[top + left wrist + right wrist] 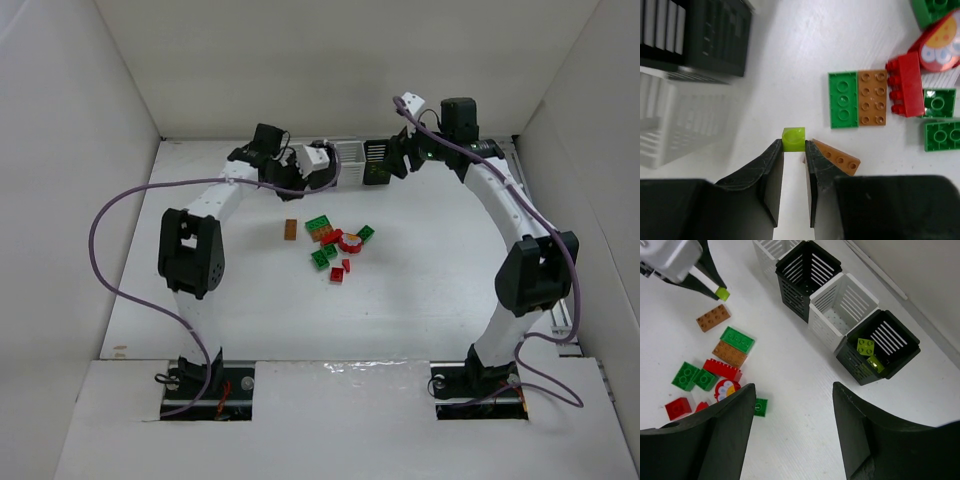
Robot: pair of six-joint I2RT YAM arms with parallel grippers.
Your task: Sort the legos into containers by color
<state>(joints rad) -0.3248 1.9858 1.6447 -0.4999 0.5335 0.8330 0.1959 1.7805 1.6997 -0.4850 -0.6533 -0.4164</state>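
Lab: white-panelled robot enclosure (330, 70)

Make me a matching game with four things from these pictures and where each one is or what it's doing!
Things
1. lime brick
2. two yellow-green bricks
3. orange brick
4. right gripper

Places or states
A. inside the black bin at the end of the row
B. open, holding nothing
C. pinched in the left gripper
D. lying on the table, not held

Right pairs: 1-C, 2-A, 3-D, 4-B
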